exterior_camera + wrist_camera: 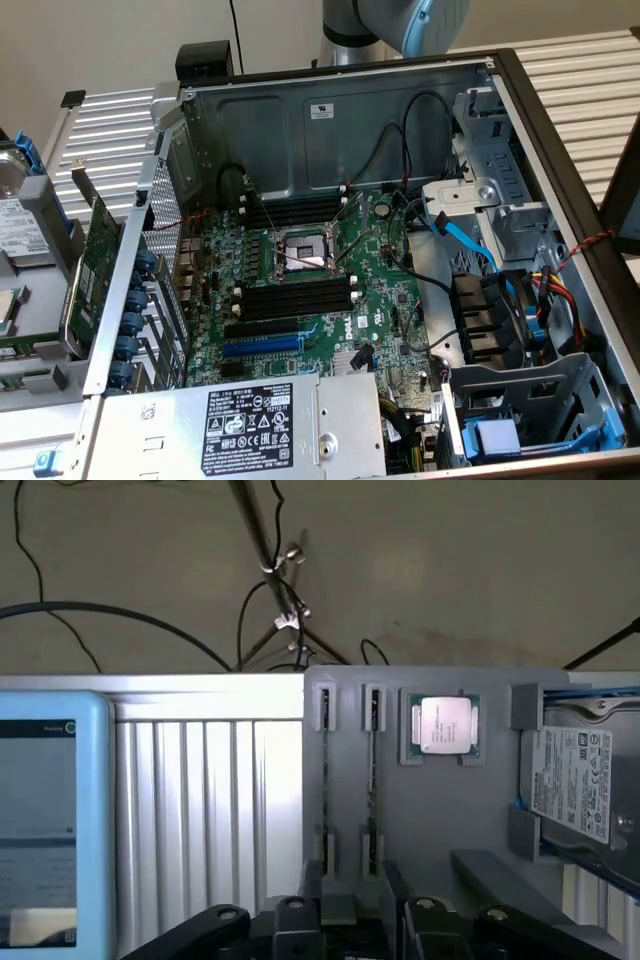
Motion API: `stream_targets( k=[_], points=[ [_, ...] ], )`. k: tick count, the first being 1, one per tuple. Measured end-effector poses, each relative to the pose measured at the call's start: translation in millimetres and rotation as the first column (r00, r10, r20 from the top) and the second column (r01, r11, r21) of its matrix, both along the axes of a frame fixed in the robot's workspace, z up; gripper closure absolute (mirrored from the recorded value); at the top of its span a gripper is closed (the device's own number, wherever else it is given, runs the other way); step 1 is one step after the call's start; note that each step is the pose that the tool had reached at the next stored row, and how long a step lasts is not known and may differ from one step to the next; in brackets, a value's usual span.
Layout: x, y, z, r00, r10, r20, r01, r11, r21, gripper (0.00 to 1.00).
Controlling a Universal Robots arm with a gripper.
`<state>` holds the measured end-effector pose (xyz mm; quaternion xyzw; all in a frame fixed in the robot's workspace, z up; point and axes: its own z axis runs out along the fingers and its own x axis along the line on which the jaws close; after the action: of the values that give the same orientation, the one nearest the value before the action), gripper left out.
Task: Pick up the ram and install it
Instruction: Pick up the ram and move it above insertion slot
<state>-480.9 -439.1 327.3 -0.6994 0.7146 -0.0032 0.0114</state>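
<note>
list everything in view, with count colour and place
ram: two, greenish, on edge in the grey holder
processor: one, silver, in the holder beside the ram
hard drive: one, white label, at the holder's edge
computer case: one, grey, open, on the slatted table
memory slots: two banks, black, bare, flanking the socket
expansion card: one, green, outside the case, exterior view's left
arm: one, grey and blue, behind the case
gripper: one, black, nearest the ram

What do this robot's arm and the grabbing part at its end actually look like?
The arm is a thick, rounded tube of silver-grey metal, with a light blue cap on its joint. The gripper is black, built from jointed bars with small shiny round pins at the hinges. I can make out no lettering on either.
</note>
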Motion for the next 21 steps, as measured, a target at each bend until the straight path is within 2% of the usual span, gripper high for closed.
stream_targets(
  k=[1, 2, 6, 8, 10, 11, 18, 21],
  points=[
    [0.2, -0.1, -1.8, 1.0, 0.0, -0.0002, 0.0, 1.0, 0.0, 0.64],
    [0.5, -0.2, -3.7, 1.0, 0.001, -0.0003, -0.001, 1.0, 0.0001, 0.57],
    [0.9, -0.2, -10.9, 1.0, 0.008, -0.0031, -0.008, 1.0, 0.0001, 0.57],
    [0.9, -0.4, -13.2, 0.9998, 0.02, -0.0087, -0.02, 0.9998, 0.0001, 0.57],
    [1.0, -0.7, -15.1, 0.9994, 0.029, -0.0192, -0.029, 0.9996, 0.0003, 0.57],
    [1.1, -0.7, -16.8, 0.9992, 0.032, -0.0218, -0.032, 0.9995, 0.0005, 0.57],
    [2.3, -0.7, -29.6, 0.999, 0.04, -0.0221, -0.04, 0.9992, 0.0005, 0.57],
    [2.6, -0.7, -35.1, 0.9989, 0.04, -0.0242, -0.04, 0.9992, 0.0005, 0.57]
  ],
)
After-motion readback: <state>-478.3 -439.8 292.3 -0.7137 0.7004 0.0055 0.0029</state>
